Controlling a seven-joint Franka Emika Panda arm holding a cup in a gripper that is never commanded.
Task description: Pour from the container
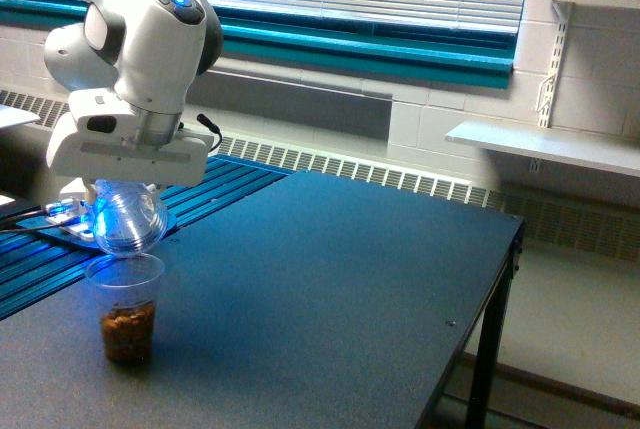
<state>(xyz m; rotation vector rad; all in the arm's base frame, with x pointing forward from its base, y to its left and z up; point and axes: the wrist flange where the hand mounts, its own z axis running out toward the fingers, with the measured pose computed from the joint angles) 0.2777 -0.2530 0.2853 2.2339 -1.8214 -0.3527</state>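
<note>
Where gripper (pixel 125 189) tilts: one container (pixel 128 219), one cup (pixel 126 307).

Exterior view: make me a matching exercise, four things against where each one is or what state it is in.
Things:
1. bowl
2. cup
3. gripper
4. shelf

States or places:
A. stands on the dark table, brown bits in its bottom
B. fixed to the wall at the exterior view's right
C. tipped over the cup, looks empty
D. grips the bowl from the side

Pairs: 1-C, 2-A, 3-D, 4-B
</note>
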